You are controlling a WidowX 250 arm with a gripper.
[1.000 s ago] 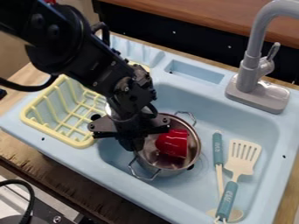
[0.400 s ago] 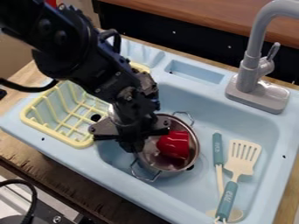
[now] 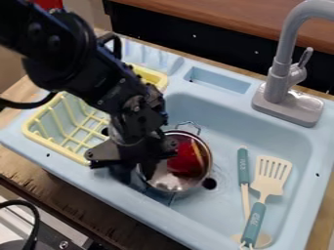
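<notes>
The black gripper [image 3: 135, 172] is at the left side of the metal pot [image 3: 206, 168], shut on its near-left wall, with one finger on the inside. The pot stands tilted in the left half of the blue sink. Inside it lies a red cup [image 3: 184, 162], with a yellowish edge showing on its right. The gripper hides the pot's left side.
A yellow dish rack [image 3: 68, 155] is left of the gripper. A grey faucet [image 3: 281, 97] rises at the back right. A slotted spatula [image 3: 270, 176] and a teal-handled utensil [image 3: 243, 166] lie right of the pot.
The gripper has moved left, and the pot has shifted left with it and tilted. The red cup has turned inside, and the sink's drain hole has come into view.
</notes>
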